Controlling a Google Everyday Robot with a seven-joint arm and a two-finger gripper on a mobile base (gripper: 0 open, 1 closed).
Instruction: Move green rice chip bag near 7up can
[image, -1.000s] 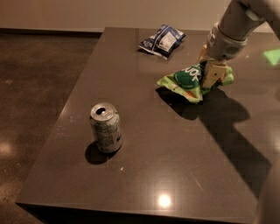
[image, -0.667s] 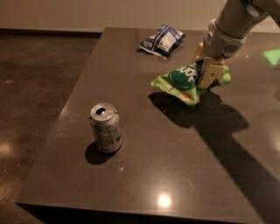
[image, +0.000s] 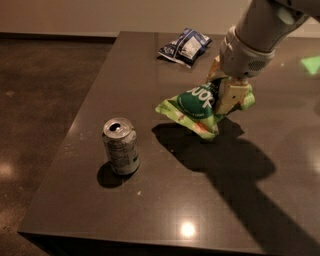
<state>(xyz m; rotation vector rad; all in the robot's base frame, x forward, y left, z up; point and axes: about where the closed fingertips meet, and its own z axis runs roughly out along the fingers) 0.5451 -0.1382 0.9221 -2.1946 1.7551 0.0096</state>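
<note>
Lime-bright, the green rice chip bag (image: 196, 106) hangs clamped in the gripper (image: 223, 93) above the table (image: 150, 210), not yet near the 7up can (image: 120, 146).

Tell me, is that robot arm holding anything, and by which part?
Yes. The gripper holds the crinkled lime-green snack bag, its fingers pinching the end on the picture's right.

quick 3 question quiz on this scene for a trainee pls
1. True or false: the two-finger gripper is shut on the small pale green-and-silver aluminium can.
2. The dark blue and white snack bag lies: A) beside the can, B) near the dark table's far edge, C) on the floor.
3. Fill in: the can stands ___.
Key: 1 false, it holds the crinkled lime-green snack bag over the table's middle; 2 B; 3 upright.
</note>
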